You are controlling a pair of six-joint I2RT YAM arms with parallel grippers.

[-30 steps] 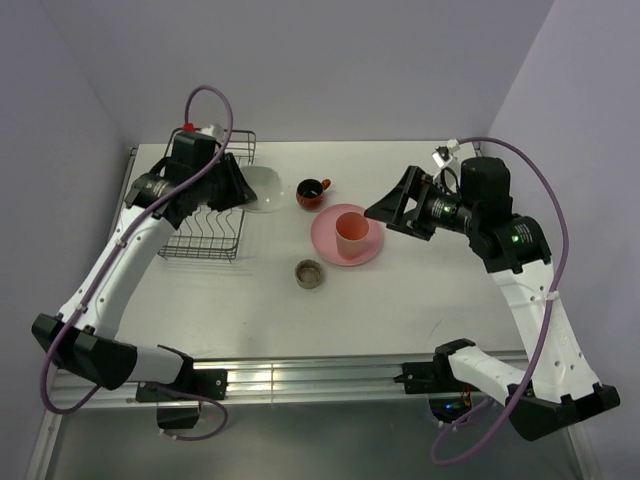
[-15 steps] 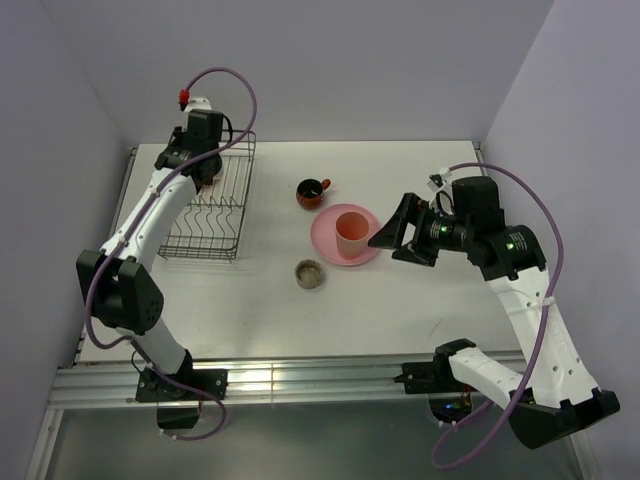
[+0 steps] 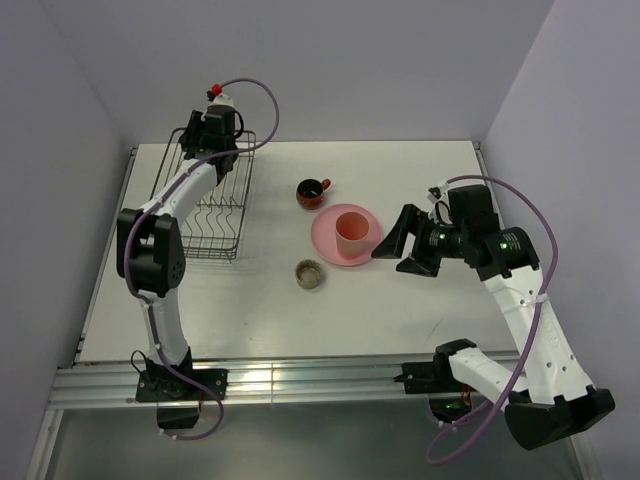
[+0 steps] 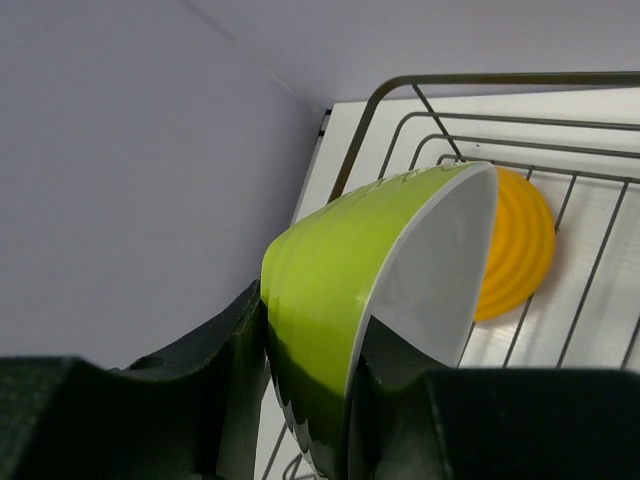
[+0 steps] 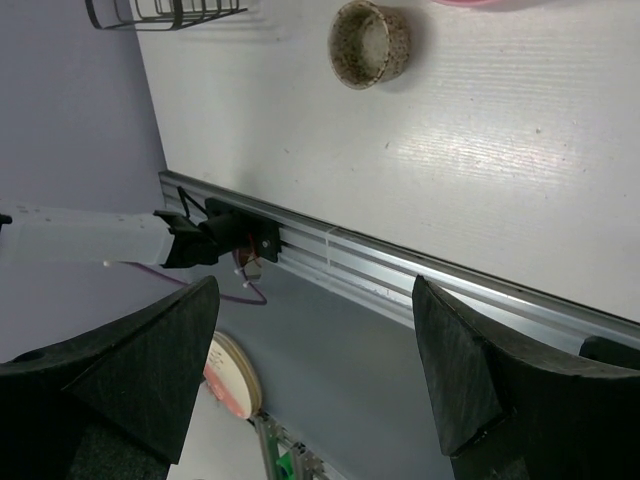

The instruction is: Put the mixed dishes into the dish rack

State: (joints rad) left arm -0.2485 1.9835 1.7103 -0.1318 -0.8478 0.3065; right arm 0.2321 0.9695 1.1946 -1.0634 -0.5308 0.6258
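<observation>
**Top external to wrist cams: green bowl gripped over the rack, right hand empty**

Top external first. The dish rack sits at 10 o'clock on the table. The left gripper is up over the rack's far end, and from this height I can't make out what it carries. Out on the open table, the mug stands at 11 o'clock from the pink plate. The tumbler stands upright on that plate, and the small dish is at 7 o'clock from it. The right gripper hangs just off the plate's 3 o'clock edge, touching nothing.

Left wrist now, and here's the answer. The fingers are clamped on the wall of the green bowl, one outside and one inside. The bowl is tipped on edge, its white inside facing 3 o'clock. Behind it at 3 o'clock lies the orange bowl, ridged underside toward us, inside the rack. Whether the two bowls touch, I can't tell.

Right wrist: the jaws are spread wide with nothing between them. Below, the small dish shows at 12 o'clock and a rack corner at 11.
</observation>
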